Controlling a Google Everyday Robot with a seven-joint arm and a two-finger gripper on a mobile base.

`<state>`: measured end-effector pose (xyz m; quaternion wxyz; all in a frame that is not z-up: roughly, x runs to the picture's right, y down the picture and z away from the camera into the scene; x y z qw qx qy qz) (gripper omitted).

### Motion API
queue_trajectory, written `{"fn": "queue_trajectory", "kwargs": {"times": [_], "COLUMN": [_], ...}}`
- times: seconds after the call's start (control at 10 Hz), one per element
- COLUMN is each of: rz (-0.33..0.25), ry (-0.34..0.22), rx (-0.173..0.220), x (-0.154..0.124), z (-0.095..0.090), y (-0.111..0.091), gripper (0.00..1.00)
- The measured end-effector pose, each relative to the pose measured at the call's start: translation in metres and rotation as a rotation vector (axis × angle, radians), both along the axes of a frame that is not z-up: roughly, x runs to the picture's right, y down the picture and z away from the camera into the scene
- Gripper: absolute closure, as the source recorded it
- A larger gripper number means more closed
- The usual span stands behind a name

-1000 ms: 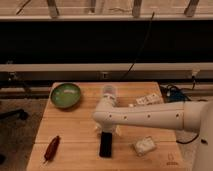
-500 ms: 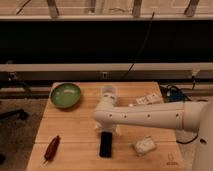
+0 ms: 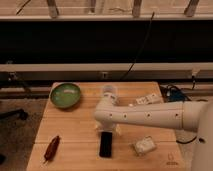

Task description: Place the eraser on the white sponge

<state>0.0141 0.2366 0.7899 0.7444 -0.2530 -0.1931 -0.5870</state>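
The robot's 1 white arm [image 3: 150,117] is reaching across the wooden table [image 3: 75,127] from the right side of the view, and the gripper [image 3: 108,131] is hanging at its bent left end, low over the middle of the tabletop. The gripper is standing wide open, and it is not gripping anything. The eraser [image 3: 105,145] is lying flat on the table directly on the near side of the gripper, its far end meeting the gripper's lower edge in this view; real contact between the 2 is not clear. The white sponge [image 3: 144,145] is sitting to the right of the gripper, near the front edge, apart from the eraser with bare wood between them. A dark red chili pepper is lying well to the gripper's left. Beyond the gripper, a green bowl [image 3: 65,95] is resting at the far left, a translucent cup [image 3: 109,92] is standing just behind the arm's bend, and a white carton [image 3: 145,100] is lying at the far right.
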Motion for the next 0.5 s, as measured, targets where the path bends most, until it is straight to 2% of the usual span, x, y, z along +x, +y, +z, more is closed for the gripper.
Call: {"fn": "queue_trajectory", "kwargs": {"times": [0.2, 0.5], "rz": [0.000, 0.003], "ry": [0.000, -0.014], "rx": [-0.001, -0.046], "x": [0.000, 0.001], "z": [0.000, 0.000], "y": [0.000, 0.011], "gripper": [0.20, 0.20]}}
